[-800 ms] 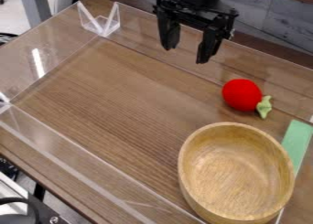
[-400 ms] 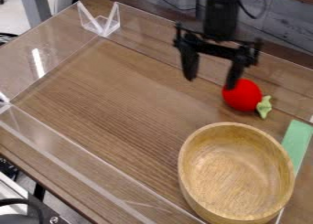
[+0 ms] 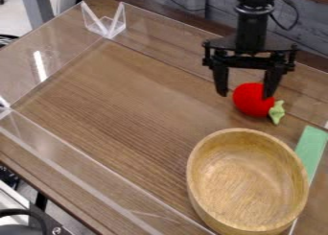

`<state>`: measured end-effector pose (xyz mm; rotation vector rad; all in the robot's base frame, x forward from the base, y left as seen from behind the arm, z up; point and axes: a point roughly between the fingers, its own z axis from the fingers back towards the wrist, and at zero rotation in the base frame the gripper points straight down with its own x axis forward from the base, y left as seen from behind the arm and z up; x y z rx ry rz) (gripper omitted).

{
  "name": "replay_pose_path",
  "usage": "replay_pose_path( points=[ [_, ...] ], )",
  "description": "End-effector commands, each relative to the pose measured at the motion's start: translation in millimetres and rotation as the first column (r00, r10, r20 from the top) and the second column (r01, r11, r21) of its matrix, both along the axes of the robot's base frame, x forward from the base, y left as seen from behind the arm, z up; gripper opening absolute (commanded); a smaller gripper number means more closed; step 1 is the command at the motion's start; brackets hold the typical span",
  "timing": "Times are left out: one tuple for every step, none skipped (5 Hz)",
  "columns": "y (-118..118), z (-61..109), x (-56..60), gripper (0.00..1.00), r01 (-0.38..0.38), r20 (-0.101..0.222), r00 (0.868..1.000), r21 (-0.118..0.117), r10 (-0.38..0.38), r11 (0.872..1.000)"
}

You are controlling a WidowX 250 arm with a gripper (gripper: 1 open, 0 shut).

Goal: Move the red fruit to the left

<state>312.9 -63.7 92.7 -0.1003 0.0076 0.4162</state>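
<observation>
On my camera the big round wooden bowl [image 3: 248, 222] is sitting near right, and the black two-fingered gripper [image 3: 247, 80] is hanging wide open at the far right. The matte red toy fruit with its green leafy stem [image 3: 252, 99] is lying under it, beyond the bowl. I'm worrying that closing off-centre could roll it bowlward.

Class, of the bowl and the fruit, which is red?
The fruit below the gripper: it is red with a green stem, whereas the bowl is light brown.
</observation>
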Motion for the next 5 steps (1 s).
replay_pose_path(
  points=[
    [-9.1, 0.9, 9.7, 1.0, -0.114, 0.067, 0.991, -0.024, 0.116, 0.993],
    [-12.8, 9.1, 18.0, 1.0, -0.158, 0.092, 0.983, -0.033, 0.161, 0.987],
    [-14.9, 17.6, 25.1, 1.0, -0.189, 0.119, 0.974, -0.035, 0.192, 0.981],
    [-13.3, -1.7, 33.3, 1.0, -0.182, 0.134, 0.974, -0.031, 0.184, 0.983],
    [-10.1, -18.9, 39.7, 1.0, -0.176, 0.154, 0.972, -0.027, 0.178, 0.984]
  ],
)
